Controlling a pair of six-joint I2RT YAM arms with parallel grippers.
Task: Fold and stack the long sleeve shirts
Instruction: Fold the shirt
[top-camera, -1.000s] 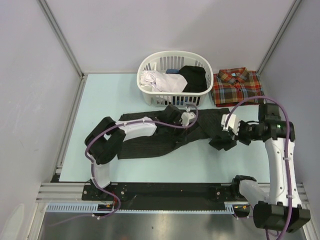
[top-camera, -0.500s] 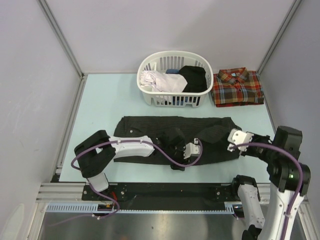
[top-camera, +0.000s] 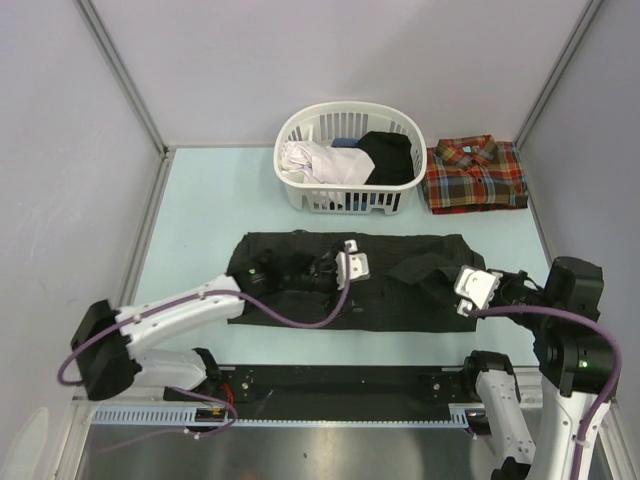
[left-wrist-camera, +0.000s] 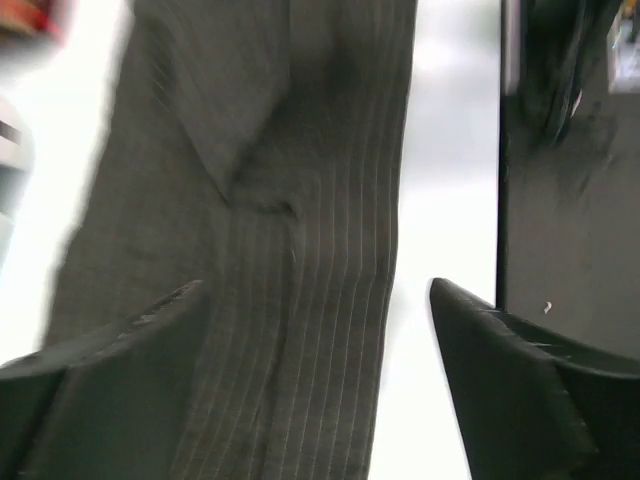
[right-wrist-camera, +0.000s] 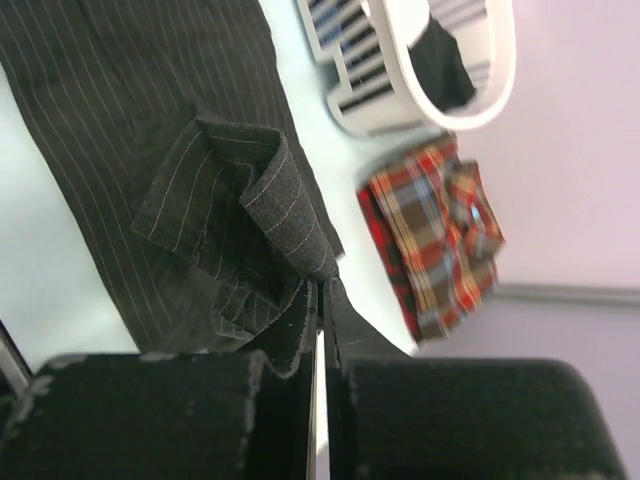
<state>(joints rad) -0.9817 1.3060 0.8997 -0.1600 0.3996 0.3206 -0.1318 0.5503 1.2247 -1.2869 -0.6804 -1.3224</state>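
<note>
The black pinstriped long sleeve shirt (top-camera: 300, 300) (left-wrist-camera: 300, 200) lies spread flat across the near half of the table. My left gripper (top-camera: 356, 272) (left-wrist-camera: 315, 288) hovers over its middle, open, with nothing between its fingers. My right gripper (top-camera: 447, 286) (right-wrist-camera: 322, 300) is shut on a bunched fold of this shirt (right-wrist-camera: 240, 190) at its right end, lifting it high. The plaid long sleeve shirt (top-camera: 475, 175) (right-wrist-camera: 435, 235) lies folded at the back right, clear of both grippers.
A white laundry basket (top-camera: 283, 150) (right-wrist-camera: 500, 70) with white and black clothes inside stands at the back centre, beside the plaid shirt. Walls close in the table on the left, back and right. The black base rail (left-wrist-camera: 570, 200) runs along the near edge.
Both arms dragged the pinstriped shirt toward the near edge and flattened it. The left gripper then opened, let go of the cloth and drew back over the shirt's middle. The right stays shut.
</note>
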